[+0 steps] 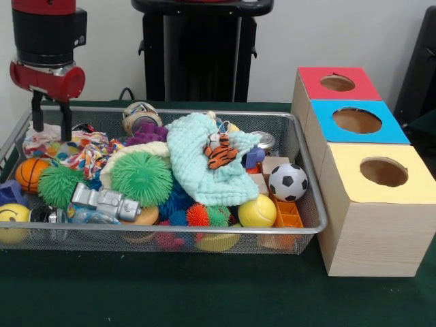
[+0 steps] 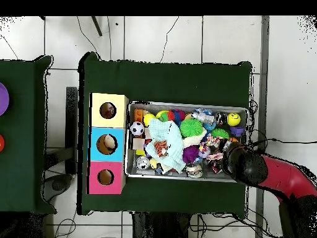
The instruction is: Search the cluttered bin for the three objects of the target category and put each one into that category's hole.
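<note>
Starting at the near edge in the front view: the green tabletop (image 1: 204, 293) is carrying a wire bin (image 1: 170, 231) that's overflowing with toys. The task isn't naming the category, so I can't say which three things count. If it's balls, I'm guessing these:

- the smiley ball (image 1: 12, 221) at the bin's 8 o'clock
- the yellow ball (image 1: 257, 211) at about 5 o'clock
- the soccer ball (image 1: 287, 182) at 4 o'clock
- the basketball (image 1: 30, 174) at 9 o'clock

Everything is sitting jumbled and half buried. That's probably deliberate, so the arm is having to dig.

Going deeper, a big green spiky ball (image 1: 142, 178) is sitting mid-bin. To the right of it, a mint cloth (image 1: 197, 170) is draping over the pile with a little tiger toy (image 1: 220, 151) lying on top.

At the bin's 3 o'clock, three boxes are lining up near to far: yellow box (image 1: 378, 225), blue box (image 1: 327, 126), red box (image 1: 317, 80). Each has a hole facing up, so I'd guess things are meant to be dropped straight in.

At the far 10 o'clock corner, the end effector (image 1: 51, 119) is hanging with its fingers spread and nothing between them. It's just above a colourful patterned cloth (image 1: 85, 153).

The overhead view is hiding those fingers under the arm (image 2: 272, 176), so only the front view is telling me they're apart. What the overhead is adding is the arm's route, coming in from the picture's 4 o'clock. It's also giving a look straight down the holes, and the blue one seems to be holding something pale, though I can't make out what.
</note>
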`<action>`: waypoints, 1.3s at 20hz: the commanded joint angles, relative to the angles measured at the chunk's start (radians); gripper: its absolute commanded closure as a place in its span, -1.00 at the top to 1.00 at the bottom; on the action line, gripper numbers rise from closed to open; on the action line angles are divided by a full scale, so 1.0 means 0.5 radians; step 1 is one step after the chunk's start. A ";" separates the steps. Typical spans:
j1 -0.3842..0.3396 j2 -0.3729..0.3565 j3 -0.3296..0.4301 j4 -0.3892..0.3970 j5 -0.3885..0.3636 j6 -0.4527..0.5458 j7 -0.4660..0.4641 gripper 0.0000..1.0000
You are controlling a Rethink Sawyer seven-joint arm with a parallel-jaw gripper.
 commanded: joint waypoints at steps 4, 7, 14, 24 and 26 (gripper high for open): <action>-0.040 0.121 -0.104 -0.038 -0.210 0.273 -0.205 1.00; -0.071 0.157 -0.115 -0.003 -0.232 0.232 -0.190 1.00; -0.099 0.255 -0.113 0.039 -0.272 0.094 -0.126 1.00; -0.157 0.451 -0.072 0.056 -0.337 -0.189 -0.015 1.00; -0.180 0.476 -0.049 0.056 -0.344 -0.242 -0.005 1.00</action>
